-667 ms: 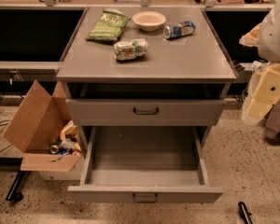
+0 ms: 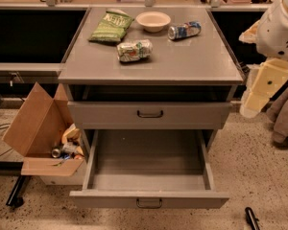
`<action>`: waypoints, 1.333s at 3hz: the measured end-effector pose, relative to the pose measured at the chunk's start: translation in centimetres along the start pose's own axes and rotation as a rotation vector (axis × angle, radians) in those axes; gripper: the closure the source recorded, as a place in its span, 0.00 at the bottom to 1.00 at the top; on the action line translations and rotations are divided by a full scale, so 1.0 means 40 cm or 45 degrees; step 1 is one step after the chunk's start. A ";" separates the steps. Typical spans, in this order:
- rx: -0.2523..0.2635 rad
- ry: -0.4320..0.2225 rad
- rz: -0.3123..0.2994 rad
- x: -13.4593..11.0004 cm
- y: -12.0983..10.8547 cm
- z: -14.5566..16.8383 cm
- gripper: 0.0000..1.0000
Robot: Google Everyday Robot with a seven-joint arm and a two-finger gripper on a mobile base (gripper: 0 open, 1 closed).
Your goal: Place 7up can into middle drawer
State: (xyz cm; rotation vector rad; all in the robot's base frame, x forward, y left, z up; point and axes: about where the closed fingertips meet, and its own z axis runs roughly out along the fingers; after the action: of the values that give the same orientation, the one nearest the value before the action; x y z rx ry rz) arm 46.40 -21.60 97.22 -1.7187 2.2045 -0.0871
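The 7up can (image 2: 134, 50), dented, white-silver with green markings, lies on its side on the grey cabinet top (image 2: 192, 61), in front of the bowl. The middle drawer (image 2: 149, 199) is pulled fully out below the shut upper drawer front (image 2: 150, 114); its inside is bare. My arm's white and cream links (image 2: 266, 80) hang at the right edge, beside the cabinet. My open cream gripper shows at the right edge, above and to the right of the open drawer, far from the can.
On the cabinet top also lie a green chip bag (image 2: 111, 27), a white bowl (image 2: 153, 21) and a blue, white and red can (image 2: 184, 30). A cardboard box (image 2: 36, 128) with trash stands on the floor to the left of the cabinet.
The arm's cream gripper at the right has shifted slightly left and up. The can, the drawer and the other objects have not moved.
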 end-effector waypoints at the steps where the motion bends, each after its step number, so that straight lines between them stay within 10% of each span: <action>1: 0.004 -0.052 -0.045 -0.041 -0.084 0.071 0.00; 4: 0.009 -0.207 -0.068 -0.096 -0.218 0.182 0.00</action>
State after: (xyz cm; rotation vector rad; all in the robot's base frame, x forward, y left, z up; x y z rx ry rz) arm 57.51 -19.09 93.47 -1.7168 2.0398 0.0308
